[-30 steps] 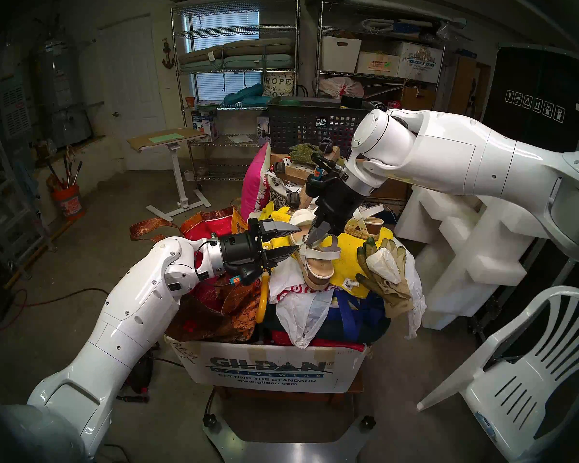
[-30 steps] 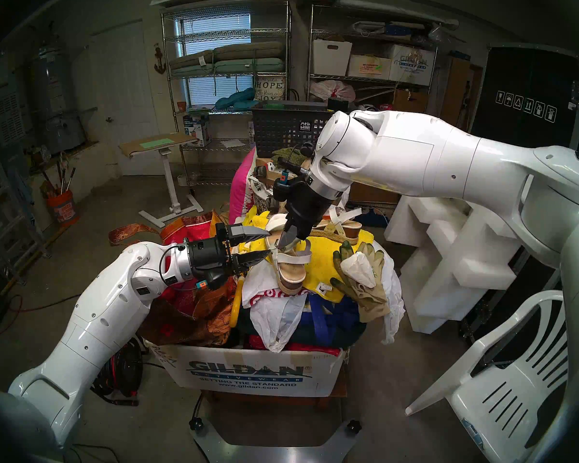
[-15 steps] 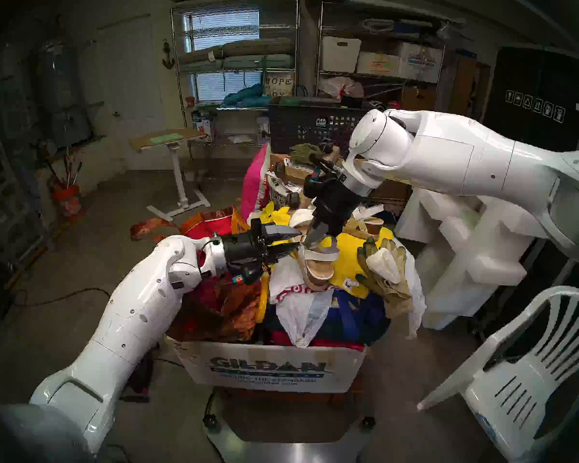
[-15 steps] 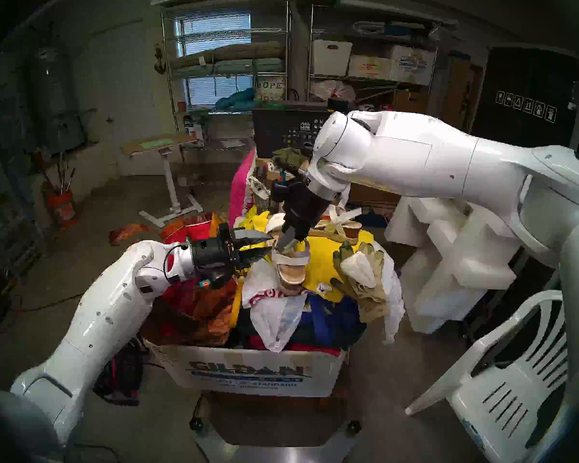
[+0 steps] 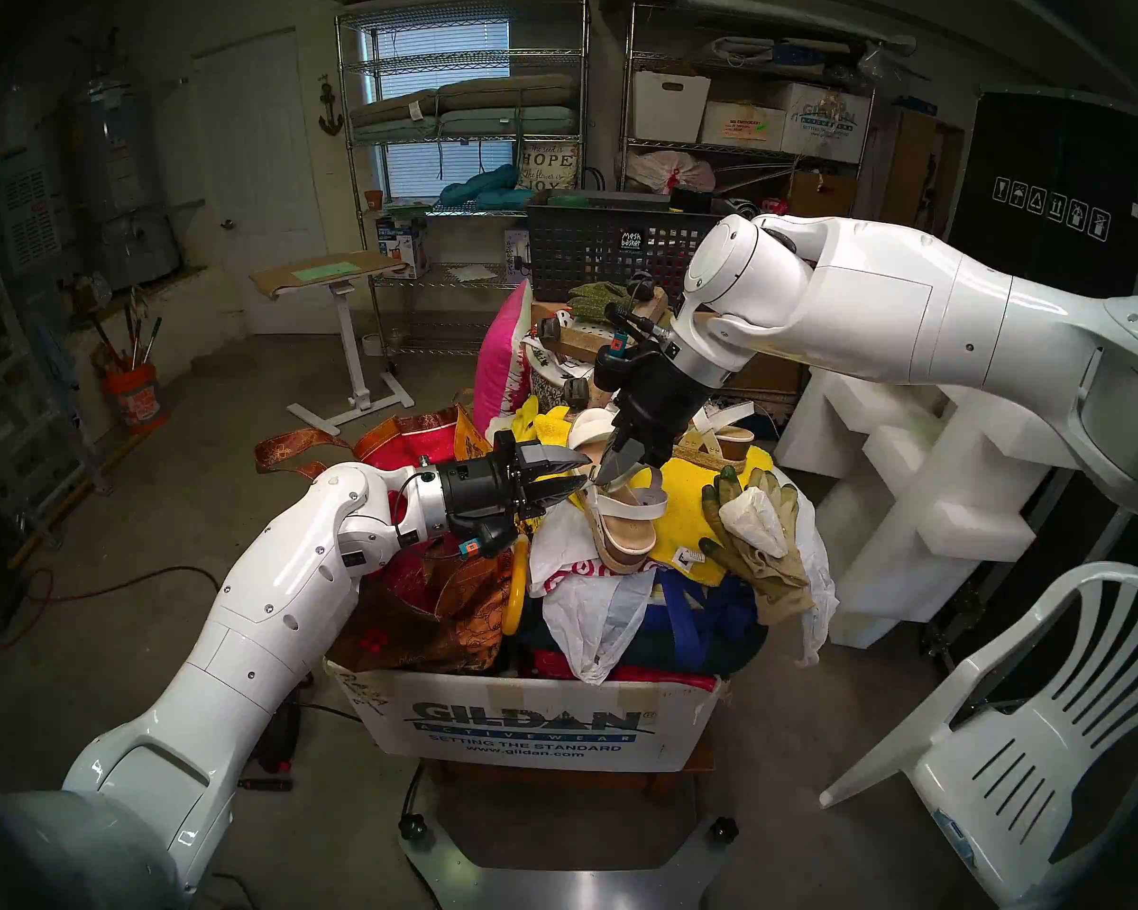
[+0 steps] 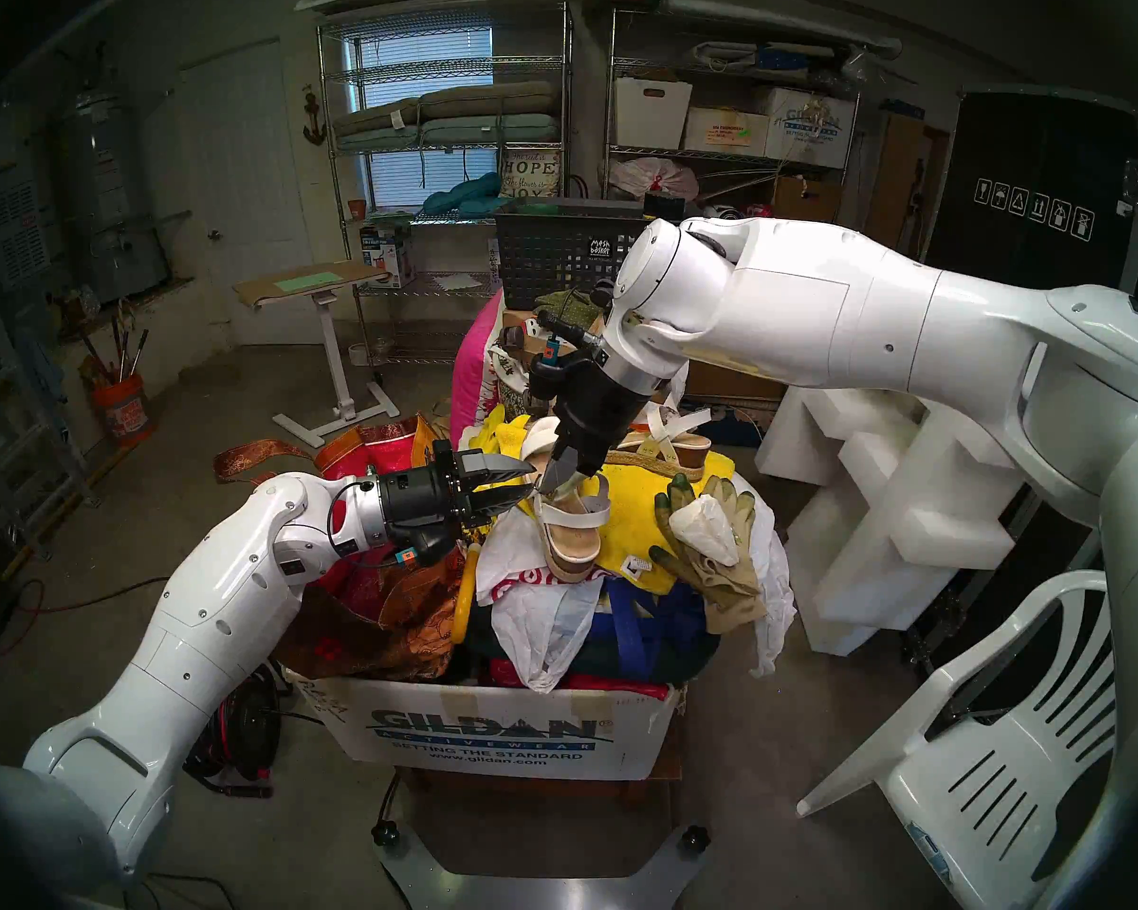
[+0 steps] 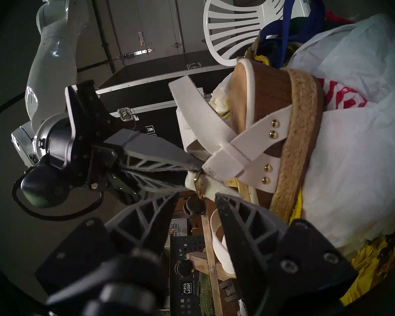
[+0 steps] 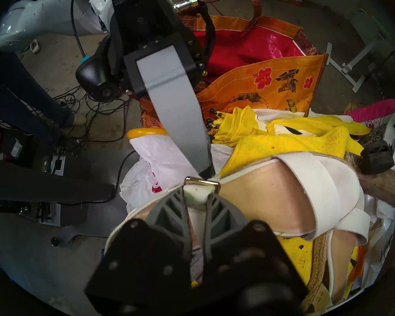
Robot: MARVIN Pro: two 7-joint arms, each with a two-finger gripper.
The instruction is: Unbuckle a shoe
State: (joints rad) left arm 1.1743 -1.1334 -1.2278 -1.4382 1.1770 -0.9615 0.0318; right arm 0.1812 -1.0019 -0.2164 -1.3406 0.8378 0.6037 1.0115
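White-strapped platform sandal with tan footbed and jute-and-cork sole (image 5: 625,528) is lying sole-down on a white plastic bag with red print (image 5: 569,570), atop a heap of bags and cloth filling a white cardboard box printed GILDAN (image 5: 533,731). Right gripper (image 8: 197,198) is angling down, jaws pinched tight on the thin white ankle strap (image 7: 221,162) right behind the gold buckle (image 8: 202,182). Left gripper (image 5: 583,470) is reaching in level from the side, jaws partly apart and holding nothing, one fingertip (image 8: 205,169) sitting just at the buckle. Matching twin sandal (image 5: 727,432) is lying farther back on a yellow towel (image 5: 691,495). Tan work gloves (image 5: 760,547) are lying beside it.
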